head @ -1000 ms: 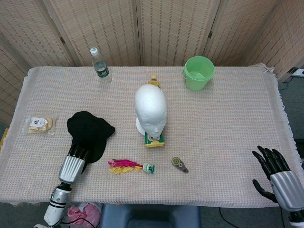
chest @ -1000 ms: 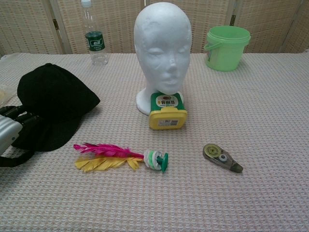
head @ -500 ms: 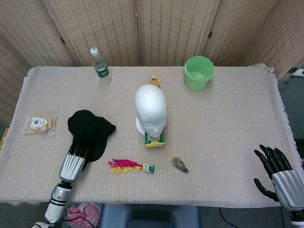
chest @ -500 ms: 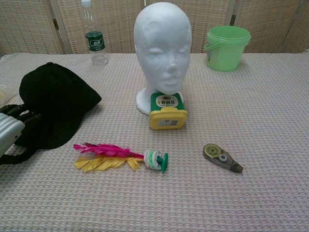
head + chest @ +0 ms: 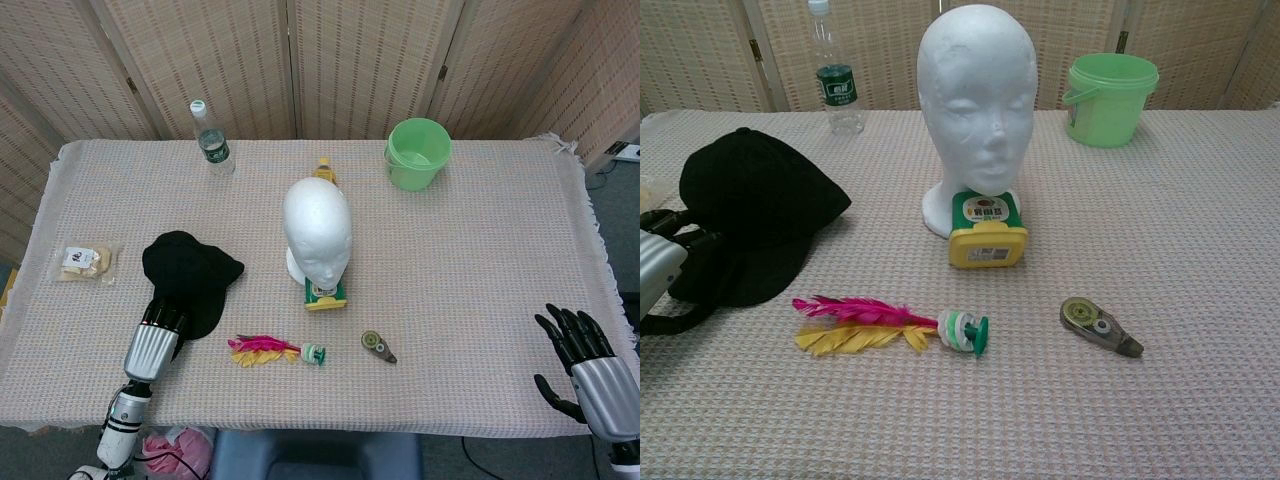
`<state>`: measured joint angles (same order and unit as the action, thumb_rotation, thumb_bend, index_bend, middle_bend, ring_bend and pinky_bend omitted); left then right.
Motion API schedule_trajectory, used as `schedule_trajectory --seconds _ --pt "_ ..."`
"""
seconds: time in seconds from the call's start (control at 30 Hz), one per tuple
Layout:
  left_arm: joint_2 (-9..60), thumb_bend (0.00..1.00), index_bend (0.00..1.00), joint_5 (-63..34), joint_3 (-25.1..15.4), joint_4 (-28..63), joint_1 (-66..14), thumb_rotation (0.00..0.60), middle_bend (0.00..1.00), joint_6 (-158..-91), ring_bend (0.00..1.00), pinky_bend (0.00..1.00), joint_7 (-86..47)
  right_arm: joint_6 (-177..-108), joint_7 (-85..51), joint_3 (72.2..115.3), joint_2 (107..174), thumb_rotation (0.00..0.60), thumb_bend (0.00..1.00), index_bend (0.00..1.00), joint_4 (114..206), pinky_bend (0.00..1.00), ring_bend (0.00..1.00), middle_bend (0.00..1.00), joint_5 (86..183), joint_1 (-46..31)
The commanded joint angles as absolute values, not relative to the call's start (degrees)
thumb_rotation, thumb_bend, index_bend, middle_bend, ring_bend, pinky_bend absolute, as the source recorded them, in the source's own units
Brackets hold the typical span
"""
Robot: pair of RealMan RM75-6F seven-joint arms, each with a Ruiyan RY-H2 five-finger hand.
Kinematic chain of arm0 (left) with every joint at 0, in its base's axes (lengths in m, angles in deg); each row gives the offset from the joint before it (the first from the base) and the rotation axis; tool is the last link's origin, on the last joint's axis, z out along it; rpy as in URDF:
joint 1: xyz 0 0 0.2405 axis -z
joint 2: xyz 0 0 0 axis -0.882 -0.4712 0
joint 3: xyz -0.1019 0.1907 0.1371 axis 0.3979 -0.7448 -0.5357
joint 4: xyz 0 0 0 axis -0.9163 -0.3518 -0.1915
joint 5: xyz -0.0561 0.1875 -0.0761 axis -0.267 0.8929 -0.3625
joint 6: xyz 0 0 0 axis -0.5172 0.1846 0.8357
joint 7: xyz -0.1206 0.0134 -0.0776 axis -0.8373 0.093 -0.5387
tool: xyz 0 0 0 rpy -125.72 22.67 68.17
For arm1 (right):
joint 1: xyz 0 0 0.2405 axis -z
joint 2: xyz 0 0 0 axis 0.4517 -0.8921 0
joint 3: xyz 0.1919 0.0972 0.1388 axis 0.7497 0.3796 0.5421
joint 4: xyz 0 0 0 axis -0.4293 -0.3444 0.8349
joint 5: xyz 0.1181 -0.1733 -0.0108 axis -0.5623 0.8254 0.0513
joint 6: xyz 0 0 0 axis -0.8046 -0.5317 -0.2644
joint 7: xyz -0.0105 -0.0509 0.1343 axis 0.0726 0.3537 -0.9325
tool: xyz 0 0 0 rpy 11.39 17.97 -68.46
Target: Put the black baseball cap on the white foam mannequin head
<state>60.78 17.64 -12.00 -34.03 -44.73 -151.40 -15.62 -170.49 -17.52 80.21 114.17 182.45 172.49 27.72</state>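
The black baseball cap (image 5: 190, 275) lies crumpled on the left part of the table, a hand's width left of the white foam mannequin head (image 5: 317, 235). That head stands upright at the table's middle, bare, its face toward me. My left hand (image 5: 155, 340) is at the cap's near edge, and in the chest view the left hand (image 5: 665, 265) grips the cap (image 5: 755, 215) there, fingers over the fabric. The mannequin head (image 5: 975, 110) is well to its right. My right hand (image 5: 585, 365) hangs off the table's near right corner, fingers spread, holding nothing.
A yellow-green box (image 5: 987, 232) sits against the mannequin's base. A feather shuttlecock (image 5: 880, 325) and a correction tape (image 5: 1098, 327) lie in front. A green bucket (image 5: 417, 152) and a water bottle (image 5: 211, 140) stand at the back. A snack packet (image 5: 82, 262) lies far left.
My left hand has moved slightly forward, away from me, and the cap's near edge has bunched up and shifted a little to the right. The right hand shifted slightly.
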Motion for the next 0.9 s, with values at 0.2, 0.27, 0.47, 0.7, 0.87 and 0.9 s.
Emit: schedule_trajectory --seconds 0.2,0.27,0.47,0.7,0.87,0.9 --pt "62.89 0.3 0.35 16.64 -11.61 -37.52 -44.1 0.6 0.45 -152.05 0.23 0.25 -17.35 -170.6 -17.31 80.27 114.23 0.6 0.28 0.0 182.51 0.0 0.0 0.0 172.37 27.85" --pt "63.24 0.3 0.36 16.43 -11.54 -38.06 -44.0 0.6 0.46 -152.07 0.24 0.26 -17.64 -170.64 -17.25 80.28 114.26 0.6 0.28 0.0 182.51 0.0 0.0 0.0 172.4 27.88" --pt "64.22 0.31 0.41 15.73 -11.33 -39.64 -43.73 0.6 0.52 -152.24 0.29 0.3 -19.23 -170.64 -17.22 80.26 114.29 0.6 0.28 0.0 182.53 0.0 0.0 0.0 172.5 27.9" --pt "65.26 0.36 0.47 14.41 -10.24 -41.14 -43.44 0.6 0.59 -153.9 0.35 0.36 -20.61 -170.36 -16.94 80.28 114.37 0.6 0.28 0.0 182.62 0.0 0.0 0.0 172.44 27.81" --pt "65.93 0.4 0.5 13.11 -9.09 -41.87 -43.02 0.6 0.6 -154.76 0.37 0.37 -20.88 -170.05 -16.67 80.31 114.47 0.6 0.28 0.0 182.67 0.0 0.0 0.0 172.36 27.69" --pt "66.04 0.41 0.5 12.9 -8.93 -41.99 -42.96 0.6 0.61 -154.83 0.37 0.37 -20.87 -169.98 -16.63 80.3 114.48 0.6 0.28 0.0 182.68 0.0 0.0 0.0 172.36 27.67"
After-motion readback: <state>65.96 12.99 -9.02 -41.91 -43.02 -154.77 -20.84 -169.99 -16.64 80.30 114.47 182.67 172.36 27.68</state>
